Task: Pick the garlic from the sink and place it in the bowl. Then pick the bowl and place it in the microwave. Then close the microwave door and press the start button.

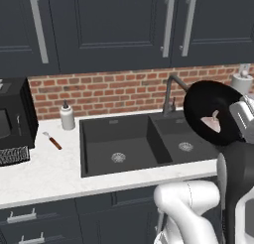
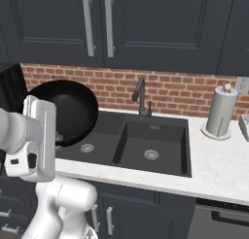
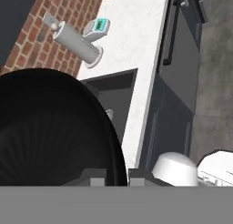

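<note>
The gripper [image 3: 117, 176] is clamped on the rim of the black bowl [image 1: 214, 111], held tilted above the sink [image 1: 134, 141]; the garlic [image 1: 212, 121] sits inside the bowl.

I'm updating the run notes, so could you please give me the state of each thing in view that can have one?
bowl: lifted over the sink, tilted steeply, gripped at its rim
garlic: inside the bowl
pincer: shut on the bowl's rim
sink: nothing in either basin
upper cabinets: doors closed
paper towel roll: upright on the counter
</note>
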{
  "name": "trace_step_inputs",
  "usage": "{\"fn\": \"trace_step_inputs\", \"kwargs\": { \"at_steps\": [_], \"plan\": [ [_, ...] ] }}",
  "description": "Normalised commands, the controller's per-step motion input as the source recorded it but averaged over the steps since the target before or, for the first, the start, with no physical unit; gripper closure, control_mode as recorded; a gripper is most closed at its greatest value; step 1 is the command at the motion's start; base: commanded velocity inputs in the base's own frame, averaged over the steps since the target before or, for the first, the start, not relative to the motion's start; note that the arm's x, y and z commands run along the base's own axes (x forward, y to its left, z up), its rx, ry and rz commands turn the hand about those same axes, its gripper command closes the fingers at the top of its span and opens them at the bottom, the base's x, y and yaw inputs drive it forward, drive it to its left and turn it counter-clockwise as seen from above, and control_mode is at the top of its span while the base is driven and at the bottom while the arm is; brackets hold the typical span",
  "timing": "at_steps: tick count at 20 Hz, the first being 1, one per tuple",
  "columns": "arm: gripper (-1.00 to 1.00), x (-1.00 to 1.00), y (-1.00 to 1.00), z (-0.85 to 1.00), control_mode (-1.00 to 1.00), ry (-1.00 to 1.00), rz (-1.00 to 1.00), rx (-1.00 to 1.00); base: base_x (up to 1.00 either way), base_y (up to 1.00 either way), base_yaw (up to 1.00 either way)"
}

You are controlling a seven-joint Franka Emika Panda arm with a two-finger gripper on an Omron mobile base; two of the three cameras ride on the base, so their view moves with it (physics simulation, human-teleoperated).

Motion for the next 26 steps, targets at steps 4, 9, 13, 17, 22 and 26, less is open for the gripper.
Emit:
{"fn": "trace_step_inputs", "kwargs": {
  "at_steps": [4, 9, 13, 17, 22, 26],
  "plan": [
    [1.0, 0.0, 0.0, 0.0, 1.0, 0.0, 0.0, 0.0, -0.61, -0.56, -0.06],
    [1.0, 0.0, 0.0, 0.0, 1.0, 0.0, 0.0, 0.0, -0.77, -0.73, -0.23],
    [1.0, 0.0, 0.0, 0.0, 1.0, 0.0, 0.0, 0.0, -0.31, -0.54, -0.6],
    [1.0, 0.0, 0.0, 0.0, 1.0, 0.0, 0.0, 0.0, 0.0, -0.09, -0.93],
    [1.0, 0.0, 0.0, 0.0, 1.0, 0.0, 0.0, 0.0, 0.0, 0.0, -0.99],
    [1.0, 0.0, 0.0, 0.0, 1.0, 0.0, 0.0, 0.0, 0.0, -0.27, -0.9]
  ]
}}
